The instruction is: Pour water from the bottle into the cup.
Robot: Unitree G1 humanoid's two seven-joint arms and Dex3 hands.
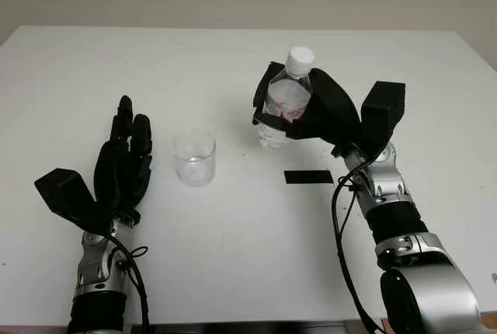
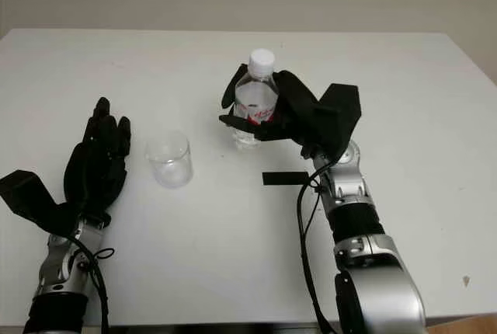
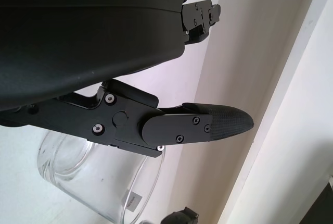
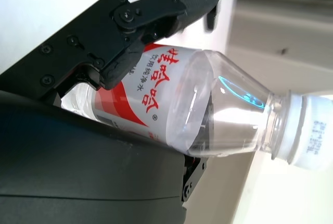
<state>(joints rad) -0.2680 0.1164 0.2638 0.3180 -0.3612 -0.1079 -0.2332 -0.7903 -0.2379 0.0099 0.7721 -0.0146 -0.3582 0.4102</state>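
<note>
Right now your right robot hand (image 1: pixel 299 109) has its fingers wrapped around the bottle (image 1: pixel 286 99) at the label, holding it upright with its base at or just above the desk (image 1: pixel 233 256) — you cannot tell from these views whether it touches. The white cap (image 1: pixel 300 57) is on the neck, and the right wrist view shows the red-and-white label (image 4: pixel 156 86) between the black fingers (image 4: pixel 156 10) and the palm shell. The cup (image 1: pixel 194 158), a clear empty-looking glass, stands upright on the desk to the left of the bottle, well apart from it and a little nearer you. Your left robot hand (image 1: pixel 124 165) is open beside the cup on its far side from the bottle, near it but not touching — the left wrist view shows the cup's rim (image 3: pixel 151 182) beside one finger's middle joint. A small black rectangle (image 1: pixel 308 177) lies flat on the desk just below the bottle, near the right wrist.
</note>
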